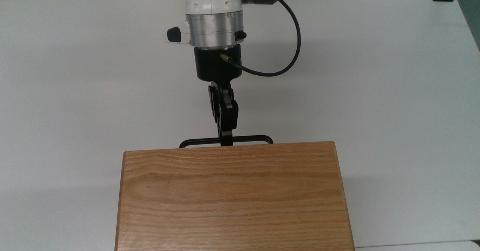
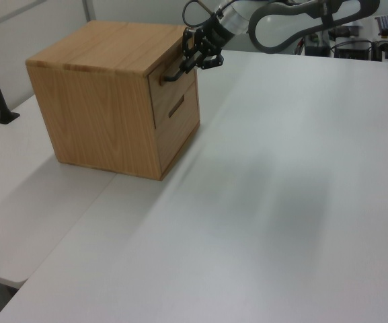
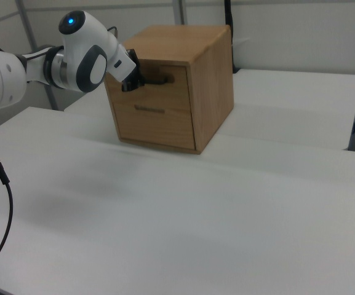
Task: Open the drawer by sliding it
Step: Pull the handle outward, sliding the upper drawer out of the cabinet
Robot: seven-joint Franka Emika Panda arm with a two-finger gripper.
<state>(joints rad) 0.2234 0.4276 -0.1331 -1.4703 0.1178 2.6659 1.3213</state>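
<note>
We have the gripper (image 1: 226,140) at the drawer's (image 2: 175,84) handle (image 1: 247,139), seemingly clamped on it, yet the drawer sits unopened, sliding still ahead.

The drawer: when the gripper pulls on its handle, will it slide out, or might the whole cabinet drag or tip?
The drawer is shut flush, so probably it slides straight out. The handle, a thin black bar, looks stiff. The gripper sits near mid-bar, so little twisting is likely. The cabinet stands free on the smooth table, so it might drag.

Cabinet top (image 1: 232,194) cut off at the top view's bottom edge, drawer front hidden beneath.
</note>
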